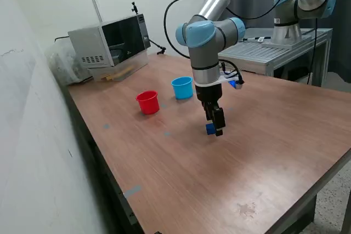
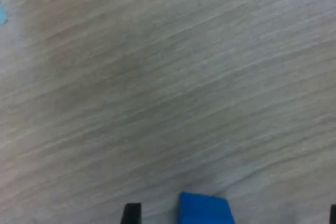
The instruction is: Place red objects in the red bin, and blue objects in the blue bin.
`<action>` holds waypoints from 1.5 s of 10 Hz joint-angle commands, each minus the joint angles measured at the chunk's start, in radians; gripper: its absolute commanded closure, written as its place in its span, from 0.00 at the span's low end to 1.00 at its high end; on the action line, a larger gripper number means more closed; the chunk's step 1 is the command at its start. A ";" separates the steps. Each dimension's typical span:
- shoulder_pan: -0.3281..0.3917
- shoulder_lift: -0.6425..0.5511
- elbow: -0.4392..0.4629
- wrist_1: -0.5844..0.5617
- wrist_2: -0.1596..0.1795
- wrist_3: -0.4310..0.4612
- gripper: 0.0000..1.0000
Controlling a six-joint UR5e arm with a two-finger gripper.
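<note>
A dark blue cube (image 1: 210, 129) sits between the gripper (image 1: 215, 130) fingers, which are open; it rests on the table, not gripped.

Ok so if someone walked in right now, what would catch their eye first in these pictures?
Probably the gripper low over the middle of the wooden table with a small dark blue cube between its fingers. Next, the red cup and light blue cup standing side by side behind it, red toward the exterior view's left.
</note>
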 commanded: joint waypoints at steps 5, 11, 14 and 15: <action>-0.036 0.003 0.000 -0.001 0.006 0.001 0.00; -0.020 0.003 0.000 -0.001 0.026 -0.001 1.00; -0.026 -0.004 -0.011 -0.030 0.020 -0.012 1.00; -0.034 -0.039 -0.005 -0.032 0.017 -0.021 1.00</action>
